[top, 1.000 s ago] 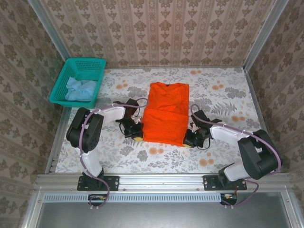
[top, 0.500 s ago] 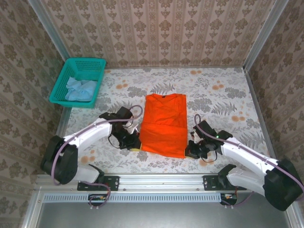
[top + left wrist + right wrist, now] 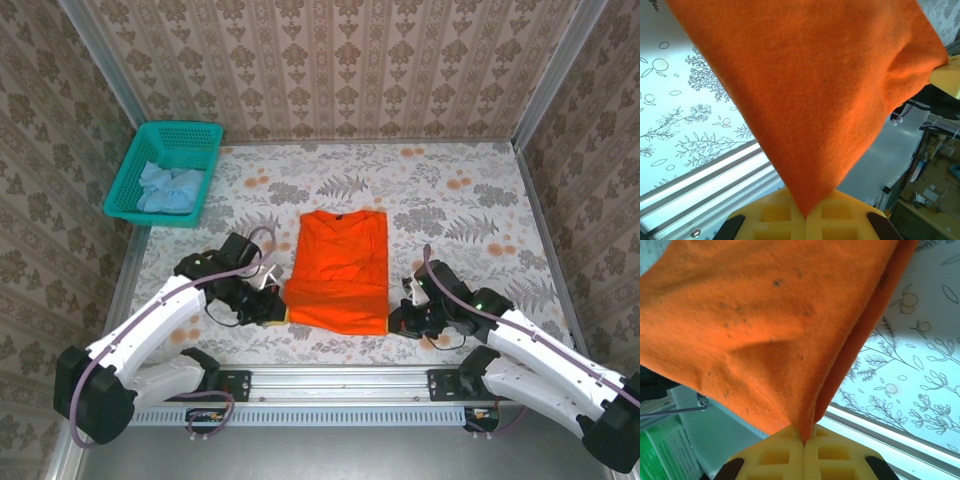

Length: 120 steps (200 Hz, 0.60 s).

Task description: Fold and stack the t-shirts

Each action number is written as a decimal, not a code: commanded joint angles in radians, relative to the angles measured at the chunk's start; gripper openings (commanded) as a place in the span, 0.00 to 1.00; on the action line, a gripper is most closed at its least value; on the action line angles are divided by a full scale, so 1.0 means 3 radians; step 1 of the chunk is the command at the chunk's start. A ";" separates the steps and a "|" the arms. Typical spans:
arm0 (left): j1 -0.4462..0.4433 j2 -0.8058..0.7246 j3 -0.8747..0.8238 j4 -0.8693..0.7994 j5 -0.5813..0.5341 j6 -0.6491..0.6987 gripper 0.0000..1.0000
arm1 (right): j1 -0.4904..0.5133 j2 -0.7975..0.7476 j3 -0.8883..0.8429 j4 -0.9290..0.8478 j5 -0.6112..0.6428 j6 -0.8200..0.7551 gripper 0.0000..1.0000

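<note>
The left hand (image 3: 274, 311) is clamped shut on the near left corner of the orange t-shirt (image 3: 338, 265). In the left wrist view its yellow pads (image 3: 775, 217) meet with the tip of the cloth pinched in the seam between them. From there the fabric fans up and away from the hand.

The right hand (image 3: 399, 320) grips the near right corner in the same way. In the right wrist view its two yellow pads (image 3: 832, 455) press together on a doubled fold of orange cloth. The separate layers show along the edge just to the right of that hand.

The t-shirt's near hem runs between the two hands. The rest of the garment lies beyond them on the flowered surface (image 3: 460, 200) as a tall rectangle with the sleeves folded in. Its round neck is at the end farthest from both hands. In both wrist views the held corners stand well clear of the surface, and the leaf pattern shows past the cloth's edge.

The light-blue t-shirt (image 3: 168, 187) lies crumpled inside the teal basket (image 3: 196, 129). It is well apart from the left hand, beyond it and to its left, and farther still from the right hand.

Both hands are raised over the near side of the surface, one on either side of the orange t-shirt.
</note>
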 commanded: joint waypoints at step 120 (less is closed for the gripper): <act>0.0694 0.1650 0.1612 0.0889 0.0581 -0.0371 0.00 | -0.1090 0.1321 0.1366 0.0366 -0.0120 -0.0133 0.00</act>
